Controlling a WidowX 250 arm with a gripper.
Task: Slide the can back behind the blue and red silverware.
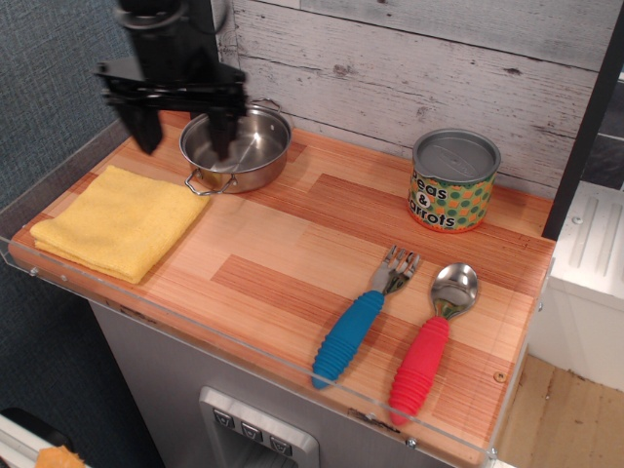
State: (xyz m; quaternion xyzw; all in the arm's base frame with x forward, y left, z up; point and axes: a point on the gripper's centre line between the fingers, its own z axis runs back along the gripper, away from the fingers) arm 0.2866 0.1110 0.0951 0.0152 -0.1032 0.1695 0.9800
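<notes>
The can (453, 180), with a grey lid and a yellow "peas & carrots" label, stands upright at the back right of the wooden counter, near the plank wall. In front of it lie the blue-handled fork (363, 320) and the red-handled spoon (432, 338), side by side, heads pointing toward the can. My gripper (184, 134) is open and empty. It hangs at the back left, over the left rim of the steel pot, far from the can.
A steel pot (236, 147) sits at the back left. A folded yellow cloth (122, 221) lies at the front left. A clear plastic rim (244, 341) runs along the counter's front and left edges. A black post (583, 127) stands at the right.
</notes>
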